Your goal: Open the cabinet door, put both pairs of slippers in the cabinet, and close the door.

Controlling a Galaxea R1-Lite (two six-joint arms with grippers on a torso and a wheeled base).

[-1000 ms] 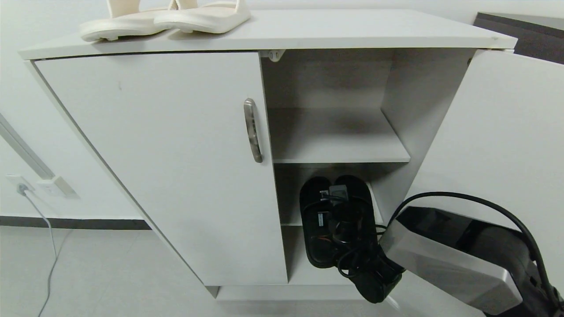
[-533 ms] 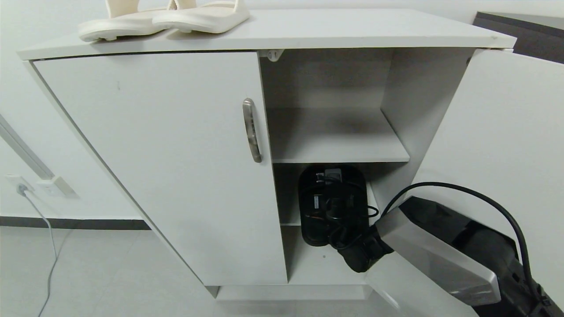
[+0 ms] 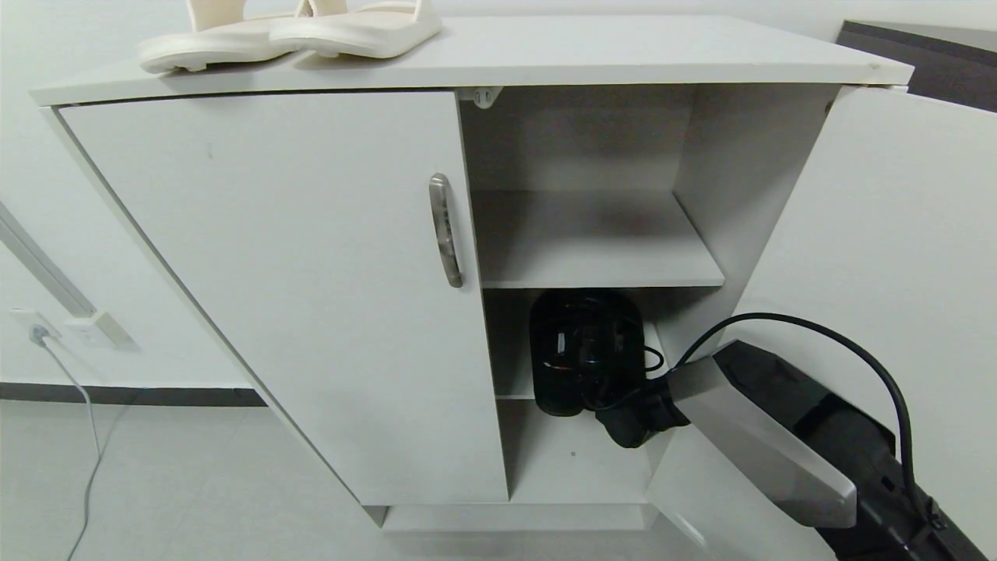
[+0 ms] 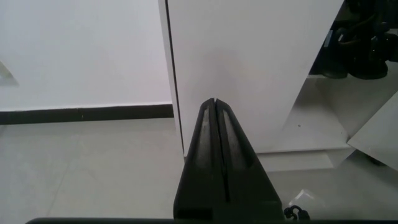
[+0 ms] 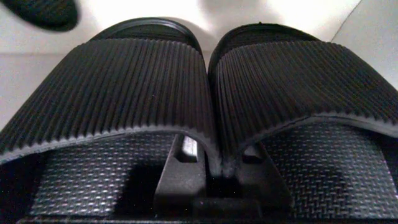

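The white cabinet (image 3: 545,54) has its right door (image 3: 880,234) swung open and its left door (image 3: 273,273) closed. A pair of black slippers (image 3: 557,351) sits partly under the upper shelf (image 3: 592,241), in the middle compartment. My right gripper (image 3: 596,362) is shut on them. In the right wrist view, the gripper (image 5: 217,165) pinches the inner edges of the two ribbed straps (image 5: 118,81) together. A cream pair of slippers (image 3: 311,31) lies on the cabinet top at the left. My left gripper (image 4: 214,124) hangs shut and empty, low in front of the closed door.
The left door's metal handle (image 3: 445,230) sticks out beside the opening. The bottom compartment floor (image 3: 561,467) is bare. A wall socket with a hanging cable (image 3: 35,331) is at the far left, above the grey floor (image 4: 93,174).
My right arm has pushed the black slippers deeper into the cabinet, from hanging out over the bottom compartment to under the upper shelf. The left arm has not moved.
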